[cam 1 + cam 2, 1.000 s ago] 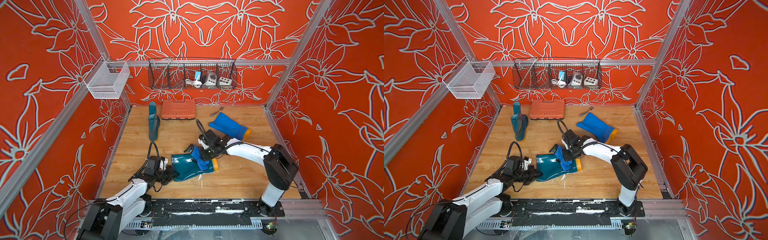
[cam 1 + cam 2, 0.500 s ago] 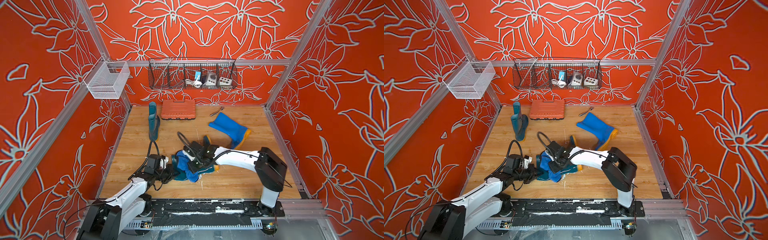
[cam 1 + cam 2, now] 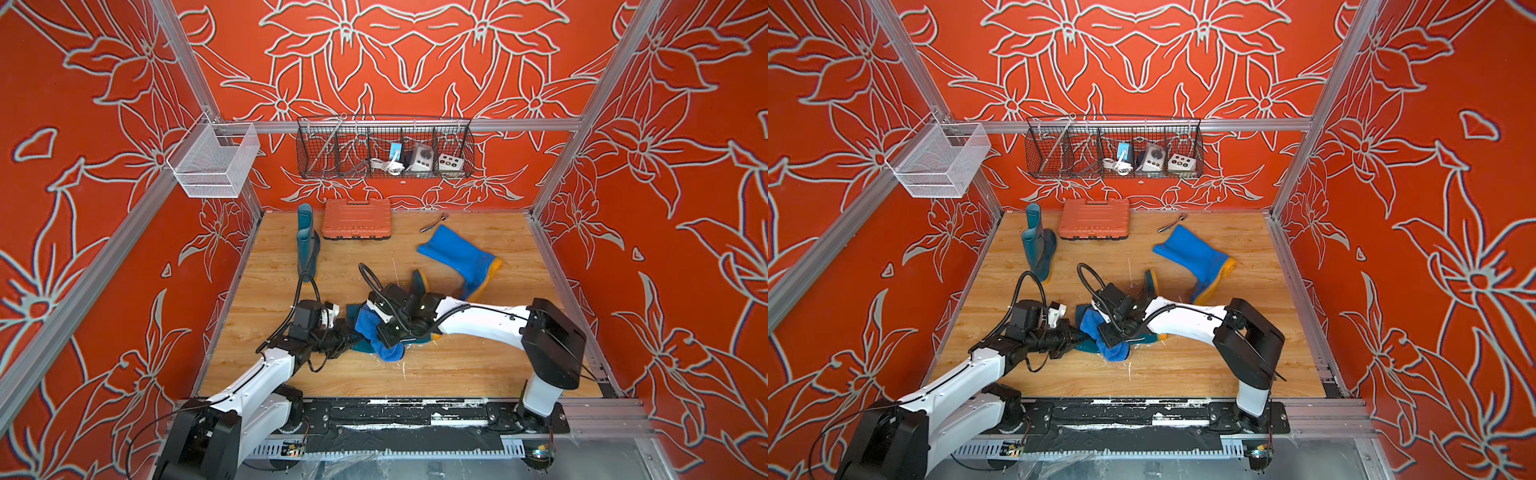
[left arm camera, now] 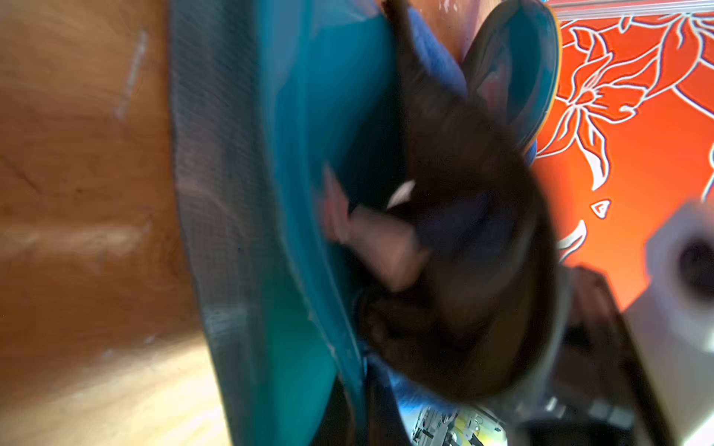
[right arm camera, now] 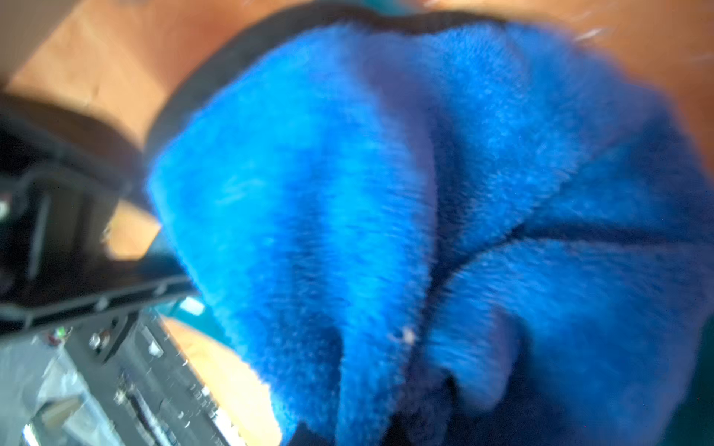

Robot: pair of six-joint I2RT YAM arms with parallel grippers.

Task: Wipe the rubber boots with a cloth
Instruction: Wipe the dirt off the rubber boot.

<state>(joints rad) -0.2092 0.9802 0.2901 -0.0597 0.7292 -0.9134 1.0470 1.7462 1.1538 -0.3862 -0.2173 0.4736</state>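
Note:
A dark teal rubber boot (image 3: 360, 345) (image 3: 1084, 345) lies on its side at the front middle, its toe (image 3: 417, 282) turned up. My left gripper (image 3: 343, 336) (image 3: 1069, 338) is shut on the rim of its shaft; in the left wrist view the teal wall (image 4: 309, 154) fills the middle. My right gripper (image 3: 380, 332) (image 3: 1106, 332) is shut on the blue cloth (image 3: 368, 323) (image 3: 1092, 326) (image 5: 386, 193) and presses it onto the shaft, hiding most of the boot. Another teal boot (image 3: 306, 245) (image 3: 1036, 249) stands upright at the back left. The bright blue boot (image 3: 461, 257) (image 3: 1196, 257) lies at the back right.
An orange ribbed case (image 3: 357, 218) lies against the back wall with a small metal tool (image 3: 433, 223) to its right. A black wire basket (image 3: 384, 147) and a white mesh basket (image 3: 212, 162) hang on the walls. The arms' base rail (image 3: 395, 415) borders the front edge.
My right gripper has dragged the cloth leftward along the lying teal boot, from near its foot to the shaft end beside my left gripper. The left arm has lifted its gripper slightly.

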